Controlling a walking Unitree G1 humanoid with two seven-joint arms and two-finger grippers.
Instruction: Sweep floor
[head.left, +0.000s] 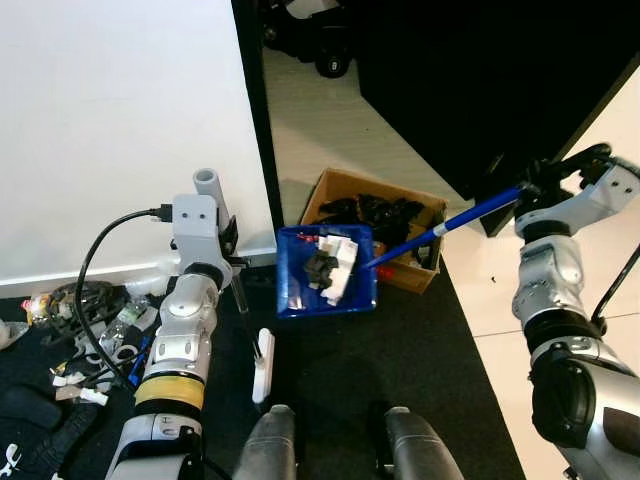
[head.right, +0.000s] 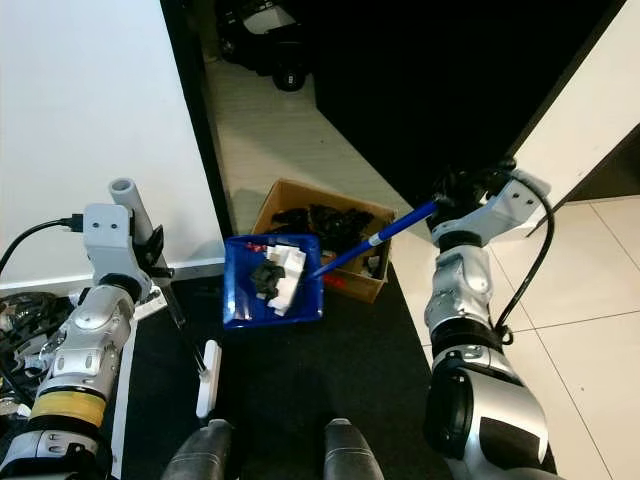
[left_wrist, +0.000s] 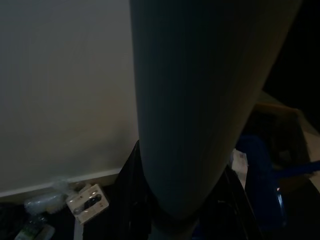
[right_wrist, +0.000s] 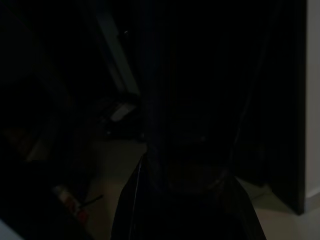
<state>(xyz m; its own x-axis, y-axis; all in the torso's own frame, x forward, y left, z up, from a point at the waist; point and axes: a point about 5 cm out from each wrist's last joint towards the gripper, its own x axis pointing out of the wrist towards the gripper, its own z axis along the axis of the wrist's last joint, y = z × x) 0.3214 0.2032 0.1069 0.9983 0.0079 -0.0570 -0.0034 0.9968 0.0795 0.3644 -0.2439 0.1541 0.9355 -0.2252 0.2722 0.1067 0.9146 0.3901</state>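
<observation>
1. Far left, on the black mat (head.left: 330, 360): a heap of litter (head.left: 70, 330) — bottles, wrappers, black cables — lying against the foot of the white wall (head.left: 110, 130).
2. Left claw (head.left: 228, 262) raised before that wall, closed round a thin broom handle (head.left: 240, 295); grey handle end (head.left: 207, 185) sticking up above the wrist.
3. Handle slanting down to a white broom head (head.left: 263, 365), resting on the mat just right of the left arm.
4. Left wrist view dim: a thick grey shaft (left_wrist: 200, 100) up close, wall behind, small pieces of litter at its base.
5. Centre: blue dustpan (head.left: 325, 270) held off the floor, loaded with white and black scraps (head.left: 332, 265).
6. Behind it, touching or nearly so: open cardboard box (head.left: 375, 225) holding black items.
7. Blue dustpan handle (head.left: 450, 222) running up and right to the right claw (head.left: 535, 190), pinched round its end.
8. Right: pale tiled floor (head.left: 500, 290) beside the mat; dark door panel behind.
9. Right wrist view too dark to read.
</observation>
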